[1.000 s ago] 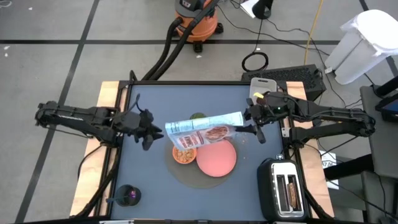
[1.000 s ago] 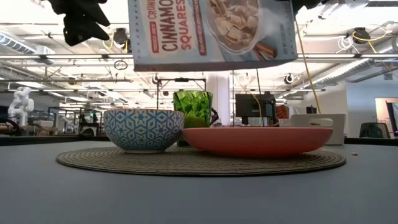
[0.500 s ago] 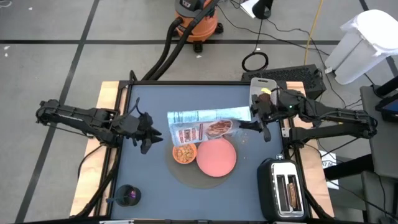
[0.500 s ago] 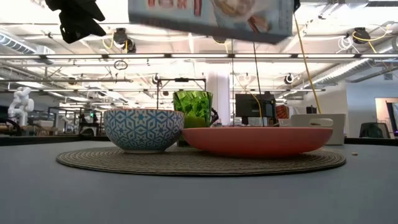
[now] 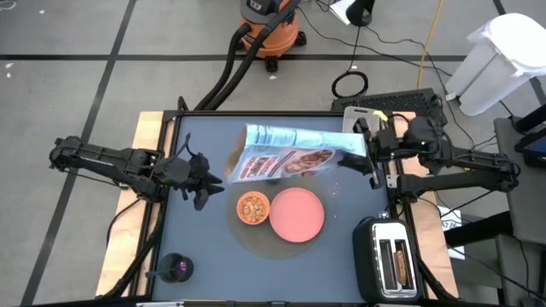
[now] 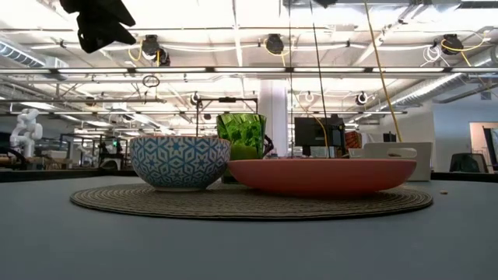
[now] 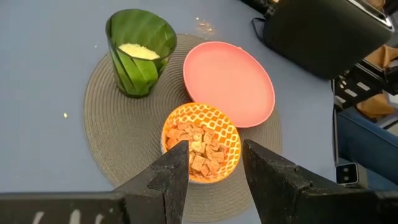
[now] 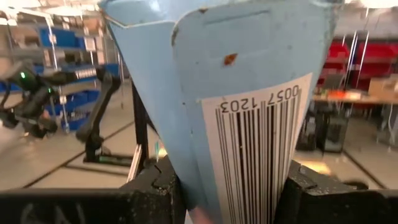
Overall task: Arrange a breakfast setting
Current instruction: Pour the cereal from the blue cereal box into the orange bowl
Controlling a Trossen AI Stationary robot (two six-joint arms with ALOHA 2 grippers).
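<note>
Overhead, the cereal box [image 5: 286, 153] hangs clamped in the right pincer [image 5: 365, 152].

Pink plate [image 7: 229, 84], green cup [image 7: 140, 53], orange lattice-patterned bowl [image 7: 202, 149] patterned blue-and-white outside, pale-blue cereal box [image 5: 290, 153].

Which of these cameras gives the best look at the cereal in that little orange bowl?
The left wrist view: it looks down into the orange bowl, showing cereal squares. The high view shows the bowl small, its cereal just specks. The low view shows only its patterned side. The right wrist view misses it.
</note>
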